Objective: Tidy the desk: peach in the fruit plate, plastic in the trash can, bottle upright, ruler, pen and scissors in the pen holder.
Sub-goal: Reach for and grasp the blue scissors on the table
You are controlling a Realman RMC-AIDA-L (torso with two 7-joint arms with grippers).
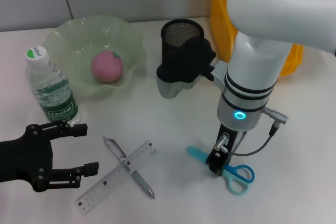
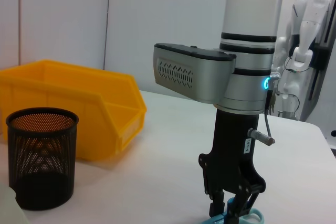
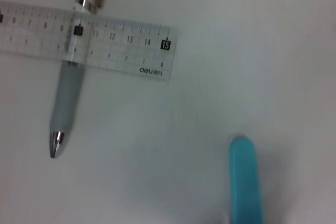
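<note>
Blue-handled scissors lie flat on the white desk at the front right. My right gripper points straight down on them, its fingers closed around their middle; the left wrist view shows this gripper on the scissors. A clear ruler and a silver pen lie crossed at the front centre. The black mesh pen holder stands at the back centre. A pink peach sits in the green fruit plate. The bottle stands upright. My left gripper hovers open at the front left. Plastic is in view.
A yellow bin stands at the back right, behind my right arm. The right wrist view shows the ruler's end over the pen and the scissors' blue tip on bare desk.
</note>
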